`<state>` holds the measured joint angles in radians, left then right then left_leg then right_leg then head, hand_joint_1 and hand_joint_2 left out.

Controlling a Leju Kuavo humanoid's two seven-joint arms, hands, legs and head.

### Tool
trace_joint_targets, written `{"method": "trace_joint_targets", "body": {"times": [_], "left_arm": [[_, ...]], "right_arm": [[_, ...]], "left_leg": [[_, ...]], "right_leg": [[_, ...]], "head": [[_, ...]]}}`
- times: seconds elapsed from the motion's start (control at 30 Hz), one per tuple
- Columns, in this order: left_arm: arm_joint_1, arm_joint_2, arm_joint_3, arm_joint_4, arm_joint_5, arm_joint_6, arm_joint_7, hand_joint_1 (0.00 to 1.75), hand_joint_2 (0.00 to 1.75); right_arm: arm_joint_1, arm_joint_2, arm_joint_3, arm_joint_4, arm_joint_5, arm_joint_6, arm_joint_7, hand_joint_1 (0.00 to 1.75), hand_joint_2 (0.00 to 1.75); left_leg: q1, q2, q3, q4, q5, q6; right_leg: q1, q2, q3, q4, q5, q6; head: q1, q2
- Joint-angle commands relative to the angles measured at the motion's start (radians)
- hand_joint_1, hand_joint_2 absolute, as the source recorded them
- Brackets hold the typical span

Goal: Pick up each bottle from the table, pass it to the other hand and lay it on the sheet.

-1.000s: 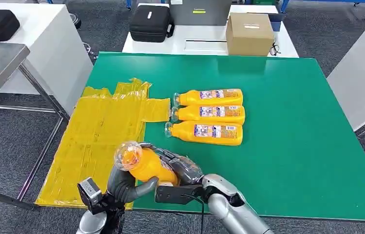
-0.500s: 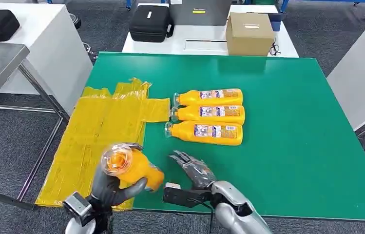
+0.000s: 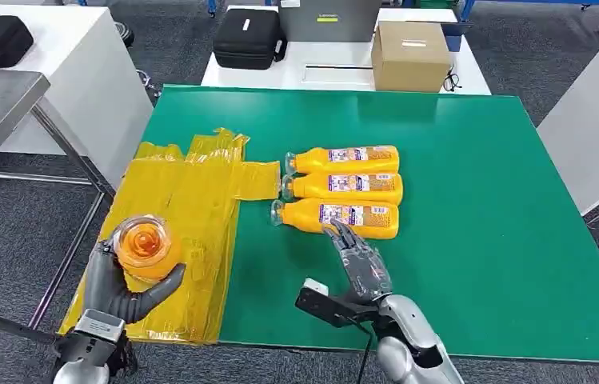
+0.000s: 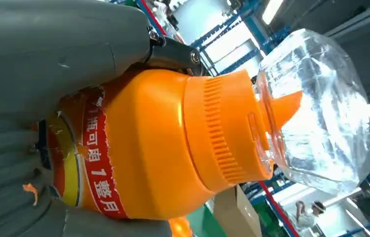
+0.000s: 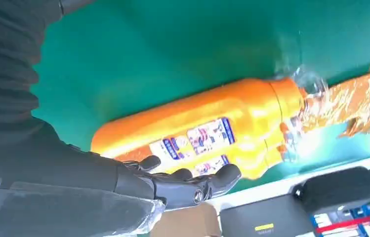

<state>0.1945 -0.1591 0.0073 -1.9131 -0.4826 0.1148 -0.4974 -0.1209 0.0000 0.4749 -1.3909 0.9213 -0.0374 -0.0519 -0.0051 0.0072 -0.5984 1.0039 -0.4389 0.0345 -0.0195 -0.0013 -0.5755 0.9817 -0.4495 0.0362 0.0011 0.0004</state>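
Left hand (image 3: 124, 286) grips an orange bottle (image 3: 144, 248) upright, clear cap toward the head camera, over the yellow sheet (image 3: 176, 232). Suggest tipping it flat and lowering before release so it doesn't roll. Right hand (image 3: 360, 264) is empty, fingers spread, reaching toward the nearest bottle (image 3: 344, 218) of three on the green table (image 3: 480, 240).
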Motion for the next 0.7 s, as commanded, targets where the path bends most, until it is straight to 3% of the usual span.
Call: {"method": "trace_joint_targets", "body": {"times": [0.03, 0.17, 0.37, 0.57, 0.7], "left_arm": [[0.004, 0.027, 0.121, 0.020, -0.135, 0.014, 0.129, 1.71, 1.75], [-0.001, 0.088, 0.189, 0.112, -0.318, -0.024, 0.277, 1.75, 1.75], [-0.072, 0.143, 0.159, 0.278, -0.548, -0.008, 0.438, 1.75, 1.75], [-0.180, 0.226, 0.086, 0.457, -0.671, -0.008, 0.506, 1.75, 1.75], [-0.231, 0.241, 0.051, 0.529, -0.709, 0.000, 0.500, 1.75, 1.75]], "right_arm": [[0.073, 0.041, -0.107, -0.158, 0.114, -0.118, -0.033, 0.00, 1.75], [0.132, 0.054, -0.145, -0.291, 0.151, -0.167, -0.068, 0.00, 1.75], [0.102, 0.041, -0.098, -0.227, 0.146, -0.159, -0.090, 0.00, 1.75], [0.106, 0.041, -0.073, -0.249, 0.151, -0.144, -0.070, 0.00, 1.75], [0.112, 0.036, -0.068, -0.257, 0.151, -0.137, -0.069, 0.00, 1.75]], "left_leg": [[0.000, -0.001, 0.001, 0.000, 0.000, -0.001], [0.001, 0.000, 0.003, -0.001, -0.001, -0.002], [0.001, -0.002, 0.004, -0.002, 0.000, -0.002], [0.002, -0.003, 0.004, -0.002, 0.001, -0.002], [0.001, -0.004, 0.003, -0.002, 0.001, -0.002]], "right_leg": [[0.000, 0.000, 0.001, 0.000, -0.001, -0.001], [0.001, 0.000, 0.003, -0.001, -0.001, -0.002], [0.002, -0.002, 0.003, -0.002, -0.001, -0.002], [0.002, -0.003, 0.004, -0.002, -0.001, -0.002], [0.001, -0.003, 0.003, -0.001, -0.001, -0.002]], "head": [[0.000, 0.000], [0.000, 0.000], [0.000, 0.000], [0.000, 0.000], [0.000, 0.000]]}}
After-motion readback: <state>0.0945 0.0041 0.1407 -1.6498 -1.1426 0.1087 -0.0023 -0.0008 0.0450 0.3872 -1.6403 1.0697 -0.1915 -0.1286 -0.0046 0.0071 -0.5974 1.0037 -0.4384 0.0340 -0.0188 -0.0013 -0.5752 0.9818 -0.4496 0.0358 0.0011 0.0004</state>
